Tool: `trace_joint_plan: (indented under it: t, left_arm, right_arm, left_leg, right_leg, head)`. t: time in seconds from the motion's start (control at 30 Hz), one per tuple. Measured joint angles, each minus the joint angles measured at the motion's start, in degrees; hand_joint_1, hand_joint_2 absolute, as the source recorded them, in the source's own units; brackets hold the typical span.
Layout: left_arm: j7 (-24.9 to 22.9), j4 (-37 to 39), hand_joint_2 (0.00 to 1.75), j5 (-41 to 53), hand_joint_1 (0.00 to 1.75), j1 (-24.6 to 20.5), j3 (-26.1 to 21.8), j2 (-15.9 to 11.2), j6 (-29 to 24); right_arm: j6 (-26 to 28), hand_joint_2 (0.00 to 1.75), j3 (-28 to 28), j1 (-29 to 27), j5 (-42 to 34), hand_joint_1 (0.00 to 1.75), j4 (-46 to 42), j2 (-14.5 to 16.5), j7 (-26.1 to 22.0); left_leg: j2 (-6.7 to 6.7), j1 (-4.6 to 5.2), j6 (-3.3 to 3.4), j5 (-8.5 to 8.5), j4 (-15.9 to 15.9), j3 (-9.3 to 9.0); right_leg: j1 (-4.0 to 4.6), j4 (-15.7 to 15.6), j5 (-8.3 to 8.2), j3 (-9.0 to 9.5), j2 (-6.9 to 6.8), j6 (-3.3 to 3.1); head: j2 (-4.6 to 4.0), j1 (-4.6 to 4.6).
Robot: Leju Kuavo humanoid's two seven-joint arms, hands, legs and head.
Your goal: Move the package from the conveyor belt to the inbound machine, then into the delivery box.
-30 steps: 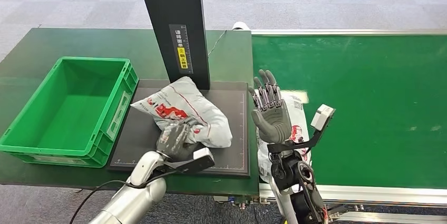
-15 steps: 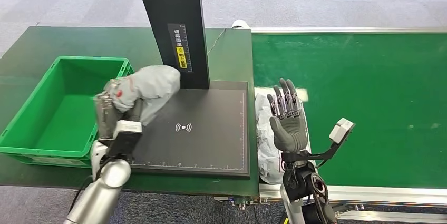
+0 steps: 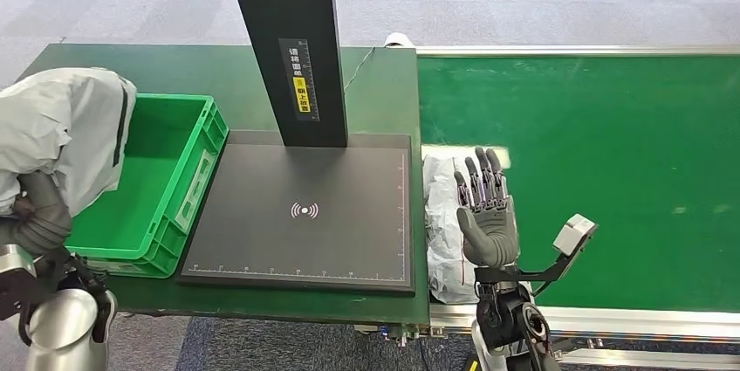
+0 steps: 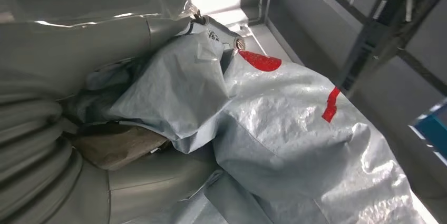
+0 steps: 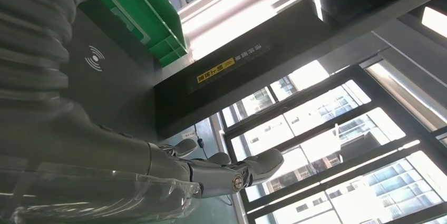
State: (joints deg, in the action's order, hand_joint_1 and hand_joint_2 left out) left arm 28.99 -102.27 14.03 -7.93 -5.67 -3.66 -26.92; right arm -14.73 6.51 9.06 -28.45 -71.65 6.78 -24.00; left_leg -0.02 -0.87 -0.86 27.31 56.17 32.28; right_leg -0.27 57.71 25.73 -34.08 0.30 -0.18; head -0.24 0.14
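My left hand (image 3: 39,214) grips a grey plastic package (image 3: 61,135) and holds it up over the left end of the green delivery box (image 3: 166,175). In the left wrist view the package (image 4: 284,129) shows crumpled grey film with red print, and my left hand (image 4: 105,145) is pressed into its folds. The black inbound machine pad (image 3: 305,214) with its scan symbol lies bare under the dark post (image 3: 292,39). My right hand (image 3: 484,209) stands upright with fingers spread and holds nothing. It is in front of a second white package (image 3: 441,223) at the conveyor belt's (image 3: 593,161) left edge.
The dark green table (image 3: 375,92) carries the box and the pad. The green belt stretches to the right with a metal frame along its front. Grey carpet lies beyond. The right wrist view looks up at the post (image 5: 253,55) and windows.
My left hand has carried the grey package off the pad, leftward and upward, to above the box's left end. My right hand has sunk slightly, still spread.
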Motion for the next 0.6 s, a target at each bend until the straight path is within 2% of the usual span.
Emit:
trace_joint_plan:
  t: [0.23, 0.43, 0.6]
  left_arm:
    - [-3.9, 4.7, 1.75, 4.0, 1.75, -3.4, -5.3, -0.2, 1.8]
    - [-6.5, 12.7, 1.75, 5.7, 1.75, -8.3, -8.0, -3.1, 2.7]
    - [-10.7, 19.1, 1.75, 9.4, 1.75, -10.9, -8.7, -5.8, 5.6]
  right_arm:
    - [0.1, 1.75, -0.5, -0.8, 0.3, 0.0, -0.9, 0.4, 0.4]
    - [0.2, 1.75, -0.5, -0.8, 0.5, 0.0, -0.9, 0.5, 0.4]
    - [0.0, 1.75, -0.6, -0.8, 0.0, 0.0, -1.2, 0.4, 0.7]
  left_leg:
    - [0.01, 0.0, 0.0, -0.01, 0.0, -0.01]
    - [0.01, 0.0, 0.0, -0.02, 0.0, -0.01]
    - [0.01, 0.0, 0.0, -0.01, 0.0, 0.0]
  right_leg:
    - [0.01, 0.0, -0.01, -0.01, 0.02, -0.01]
    - [0.01, 0.0, -0.01, -0.01, 0.02, -0.01]
    - [0.01, 0.0, -0.01, -0.03, 0.03, -0.01]
  head:
    - [0.0, 0.02]
    - [0.0, 0.02]
    - [0.0, 0.02]
